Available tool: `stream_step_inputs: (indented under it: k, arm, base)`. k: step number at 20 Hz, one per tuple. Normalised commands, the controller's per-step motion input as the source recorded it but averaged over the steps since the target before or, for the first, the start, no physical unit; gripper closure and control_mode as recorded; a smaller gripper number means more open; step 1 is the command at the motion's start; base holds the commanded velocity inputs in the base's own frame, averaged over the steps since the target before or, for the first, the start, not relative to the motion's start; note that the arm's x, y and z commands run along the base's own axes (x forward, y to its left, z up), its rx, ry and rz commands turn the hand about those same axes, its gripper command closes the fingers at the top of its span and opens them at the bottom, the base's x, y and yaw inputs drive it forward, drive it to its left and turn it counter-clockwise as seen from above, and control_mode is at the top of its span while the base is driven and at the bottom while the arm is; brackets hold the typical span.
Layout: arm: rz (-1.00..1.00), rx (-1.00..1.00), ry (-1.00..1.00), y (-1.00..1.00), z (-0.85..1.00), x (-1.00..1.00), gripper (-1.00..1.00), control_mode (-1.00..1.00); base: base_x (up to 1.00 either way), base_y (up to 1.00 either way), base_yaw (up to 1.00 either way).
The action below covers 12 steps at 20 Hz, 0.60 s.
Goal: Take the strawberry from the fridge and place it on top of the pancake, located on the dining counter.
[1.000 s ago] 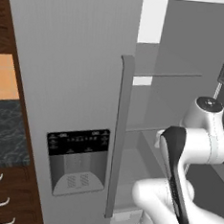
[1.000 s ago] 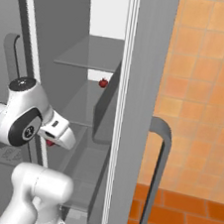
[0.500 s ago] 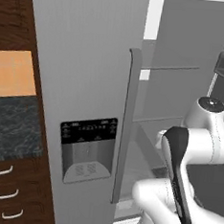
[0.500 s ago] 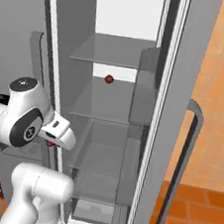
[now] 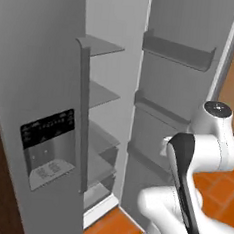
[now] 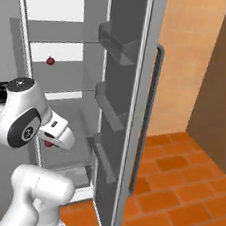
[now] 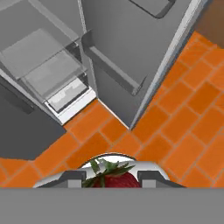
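One strawberry [image 7: 109,177] gripped (fridge [image 5: 46,83] door open).

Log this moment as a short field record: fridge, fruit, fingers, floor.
fridge: right door swung open, shelves showing
strawberry: between the fingers, green leaves up, outside the fridge over the floor
fingers: shut on the strawberry
shelf item: small dark-red thing on an inner shelf, kind cannot be told
floor: orange tile
pancake: not placed on yet
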Motion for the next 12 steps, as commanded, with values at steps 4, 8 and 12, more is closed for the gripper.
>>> stream_step_inputs:
  k: [4,8,12]
  arm:
    - [0.00,0.00,0.00,0.00,0.00,0.00,1.00,1.00]
    - [0.00,0.00,0.00,0.00,0.00,0.00,1.00,1.00]
    - [0.00,0.00,0.00,0.00,0.00,0.00,1.00,1.00]
  base:
    - [-0.45,0.01,-0.88]
    - [-0.42,0.00,-0.89]
    - [-0.36,0.00,-0.85]
